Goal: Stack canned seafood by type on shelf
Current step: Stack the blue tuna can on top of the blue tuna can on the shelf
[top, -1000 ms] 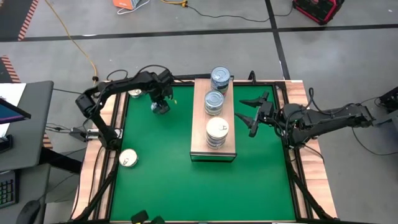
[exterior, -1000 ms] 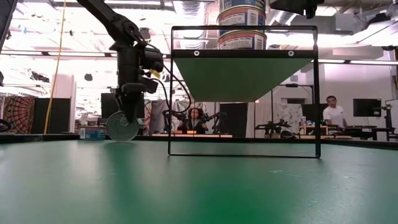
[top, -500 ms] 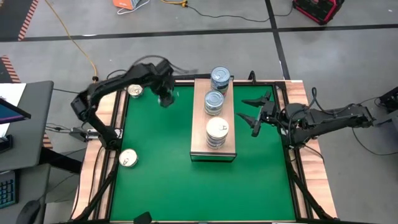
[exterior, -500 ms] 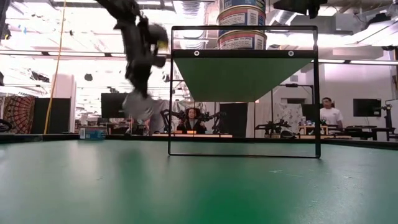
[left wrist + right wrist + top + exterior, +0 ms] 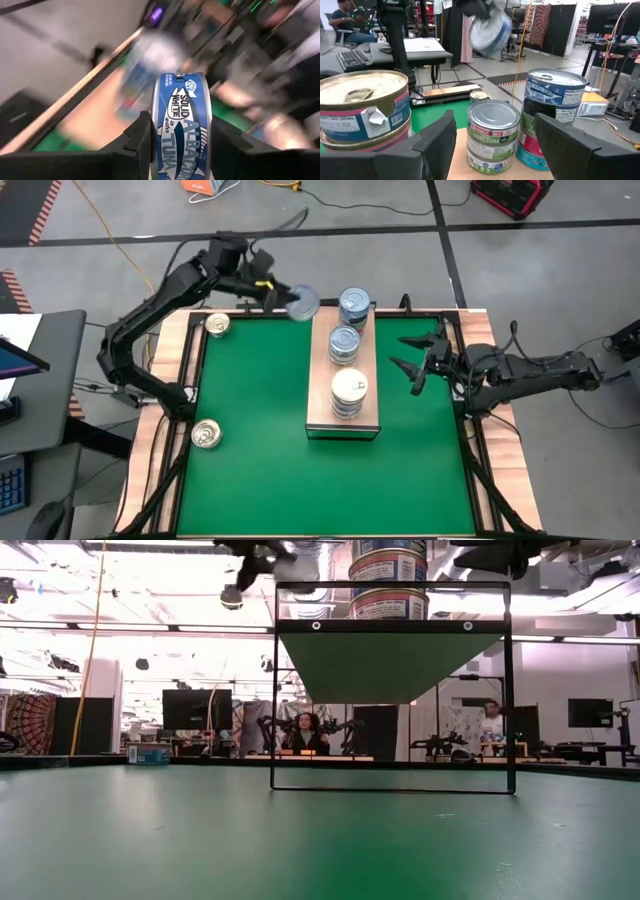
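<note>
The shelf, a light-wood board on an open black wire frame, stands on the green mat and carries three stacks of cans: blue-silver tops at the far end and in the middle, a white top at the near end. My left gripper is raised high beside the shelf's far left corner, shut on a blue tuna can, which shows blurred above the stacks. My right gripper hovers open, right of the shelf, touching nothing. My left gripper pinches the blue tuna can between its two fingers, one finger on each flat face. The labelled side wall shows between them, and the can is held with a flat face up. It is lifted clear, high above the mat.
Two loose gold-topped cans lie on the table's left side, one near the far corner and one nearer the front. The wooden border frames the mat. Open mat lies on the near side of the shelf.
My left gripper has risen steeply from the mat left of the shelf, carrying the blue can clear. It has swung toward the far edge and the shelf's far end. It has tipped from pointing down to a slant.
</note>
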Available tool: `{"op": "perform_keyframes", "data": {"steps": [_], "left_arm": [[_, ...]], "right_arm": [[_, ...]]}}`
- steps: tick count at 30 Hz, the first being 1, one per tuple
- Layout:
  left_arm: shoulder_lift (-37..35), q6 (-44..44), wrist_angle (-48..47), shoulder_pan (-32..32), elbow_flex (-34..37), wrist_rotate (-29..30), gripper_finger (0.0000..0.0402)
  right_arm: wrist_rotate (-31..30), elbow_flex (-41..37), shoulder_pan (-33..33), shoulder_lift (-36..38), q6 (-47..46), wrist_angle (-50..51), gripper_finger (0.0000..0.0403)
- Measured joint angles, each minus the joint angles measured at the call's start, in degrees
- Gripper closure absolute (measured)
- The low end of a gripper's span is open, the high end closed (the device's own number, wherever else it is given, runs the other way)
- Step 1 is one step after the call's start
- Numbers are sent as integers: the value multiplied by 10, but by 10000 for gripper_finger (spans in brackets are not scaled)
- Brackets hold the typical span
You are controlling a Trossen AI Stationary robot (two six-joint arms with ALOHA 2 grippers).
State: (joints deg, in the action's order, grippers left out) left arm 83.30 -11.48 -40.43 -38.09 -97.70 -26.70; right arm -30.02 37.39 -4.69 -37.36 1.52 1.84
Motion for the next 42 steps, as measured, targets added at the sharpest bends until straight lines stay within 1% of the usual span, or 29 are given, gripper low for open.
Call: {"op": "perform_keyframes", "data": {"steps": [2,5,9,12,16,21,26,29,33,42], "left_arm": [[5,-63,75,0,1,-34,269],[20,-146,180,11,1,-60,269],[42,-216,257,19,1,-62,269],[64,-262,283,28,1,-61,269],[92,-274,313,39,1,-60,255],[113,-284,356,37,1,-57,264],[129,-301,403,35,0,-39,258],[146,-307,414,39,0,-30,253],[172,-316,423,44,1,-28,258],[173,-328,434,44,0,-24,253]], "right_arm": [[0,-1,0,0,0,-5,109],[0,-1,0,0,0,-6,109],[0,-1,0,0,0,-6,109],[0,-1,0,0,0,-6,109],[0,-1,0,0,0,-6,109],[0,-1,0,0,0,-6,109],[0,-1,0,0,2,-12,109],[0,0,0,0,3,-14,109],[0,0,0,0,3,-15,109],[0,0,0,0,5,-15,109]]}}
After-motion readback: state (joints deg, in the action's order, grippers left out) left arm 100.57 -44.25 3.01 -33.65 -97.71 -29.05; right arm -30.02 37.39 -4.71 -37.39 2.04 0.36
